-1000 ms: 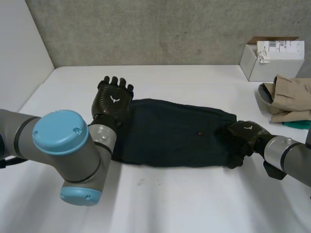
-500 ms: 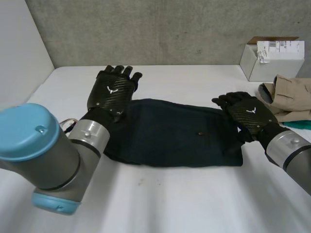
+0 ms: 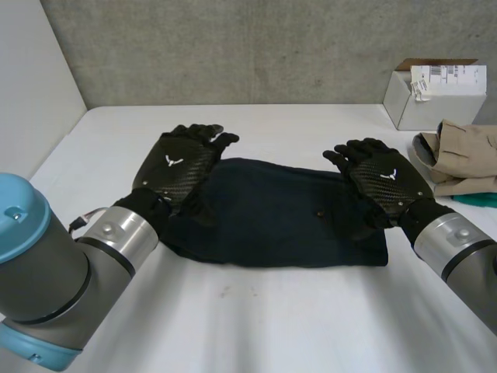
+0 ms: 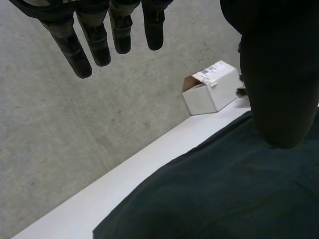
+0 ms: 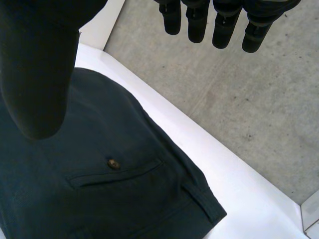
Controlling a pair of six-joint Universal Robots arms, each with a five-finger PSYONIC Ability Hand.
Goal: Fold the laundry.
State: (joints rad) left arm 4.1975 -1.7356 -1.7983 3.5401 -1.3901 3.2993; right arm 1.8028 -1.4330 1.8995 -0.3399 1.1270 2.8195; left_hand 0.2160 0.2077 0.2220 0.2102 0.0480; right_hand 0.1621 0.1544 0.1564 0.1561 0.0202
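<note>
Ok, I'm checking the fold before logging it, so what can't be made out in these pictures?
- Dark garment: in the head view its left end is hidden behind the left hand and its right end behind the right hand.
- White box: the label print is too small to read in the head view.
- Beige cloth and green item: both are cut off by the head view's right edge.

White table (image 3: 272, 326); a dark garment (image 3: 272, 214) lies flat across its middle; a white box (image 3: 435, 93) stands at the far right corner; beige cloth (image 3: 466, 155) is heaped just beside the box.
</note>
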